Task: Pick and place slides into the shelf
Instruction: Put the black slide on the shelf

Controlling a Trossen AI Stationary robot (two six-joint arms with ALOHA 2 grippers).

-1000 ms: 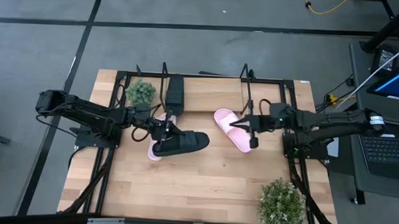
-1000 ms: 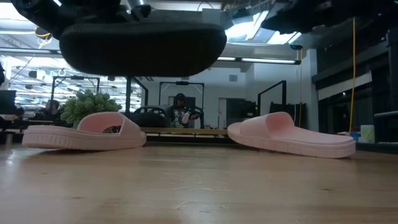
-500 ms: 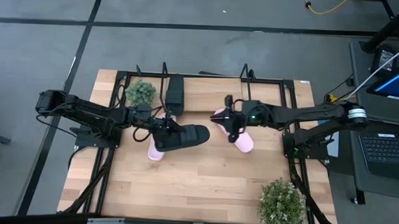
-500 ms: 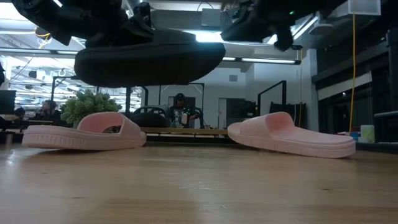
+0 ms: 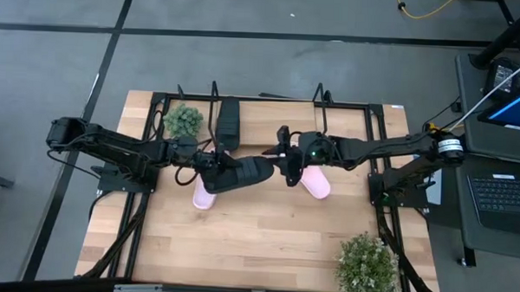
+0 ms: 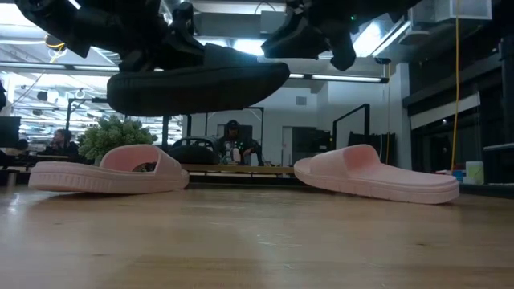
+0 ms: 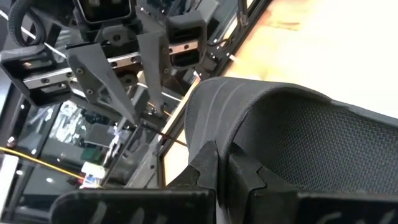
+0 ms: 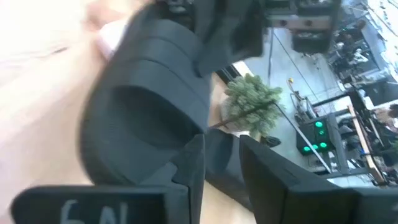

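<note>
Black slide (image 5: 240, 174) hangs lifted in left gripper (image 5: 209, 166), right gripper (image 5: 281, 155) beside.

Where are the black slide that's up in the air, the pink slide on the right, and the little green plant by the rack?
Lifted black slide (image 5: 242, 174): high view, on its strap.
Right pink slide (image 6: 377, 175): low view, on its strap.
Small plant (image 5: 184, 120): high view, middle of its foliage.

Grey floor (image 5: 271, 64) surrounds the table; bright ceiling lights (image 6: 337, 78) glow beyond.
</note>
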